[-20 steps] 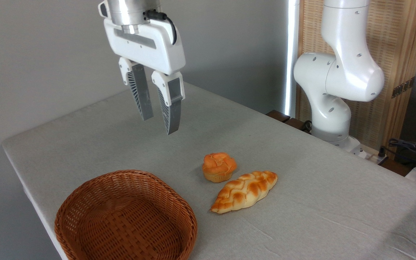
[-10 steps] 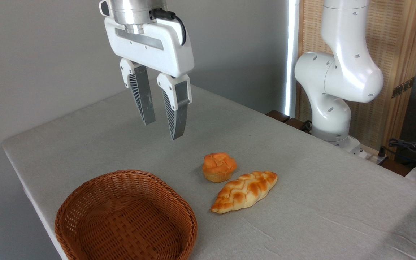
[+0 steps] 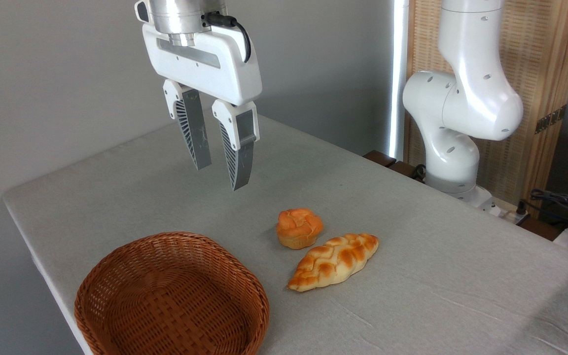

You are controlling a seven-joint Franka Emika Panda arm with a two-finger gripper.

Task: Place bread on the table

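Golden-orange and braided, the bread lies flat on my counter, toward the near edge and roughly midway along it. My tool hangs in the air well above the cloth, up and to the left of the loaf and well apart from it; its two ribbed fingers point down, spread with a clear gap between them, holding nothing. The loaf's long axis runs diagonally: one pointed end aims toward the near left, at the wicker basket by the near left corner, and the other aims toward the far right, where my arm's base stands at the far edge. A small round bun sits just beside the loaf on its far-left side, between the loaf and my tool, with a narrow strip of cloth showing between them.
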